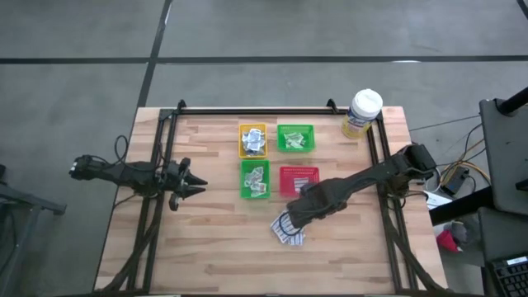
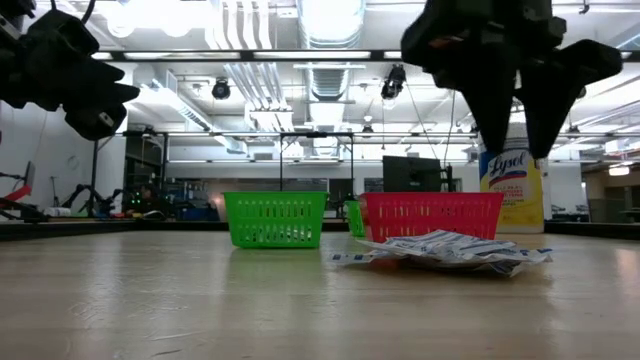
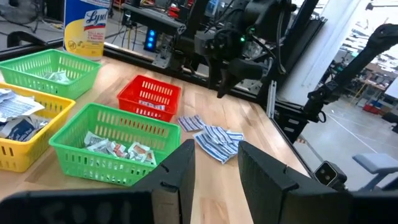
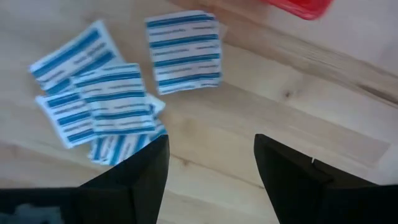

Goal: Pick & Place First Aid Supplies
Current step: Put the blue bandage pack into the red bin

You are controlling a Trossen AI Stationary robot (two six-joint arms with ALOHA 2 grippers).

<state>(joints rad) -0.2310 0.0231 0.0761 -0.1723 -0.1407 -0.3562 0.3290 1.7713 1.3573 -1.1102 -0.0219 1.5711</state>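
Note:
Several blue-and-white striped pads [image 4: 99, 106] lie in a loose pile on the wooden table [image 1: 214, 247], just in front of the red tray [image 1: 299, 170]. One pad [image 4: 183, 53] lies flat a little apart from the rest. My right gripper [image 4: 211, 174] hangs open above the table beside the pile, fingers pointing down, with nothing between them; the low view shows it [image 2: 518, 150] well clear of the pads [image 2: 450, 250]. My left gripper [image 1: 198, 187] waits open at the table's left side, pointing level toward the trays.
Four small trays stand in a block at mid-table: yellow [image 1: 252, 129] and green [image 1: 295, 128] at the far side, green [image 1: 255, 165] and red at the near side, with packets inside. A yellow canister [image 1: 363, 113] stands at the far right corner. Bare wood lies toward the near edge.

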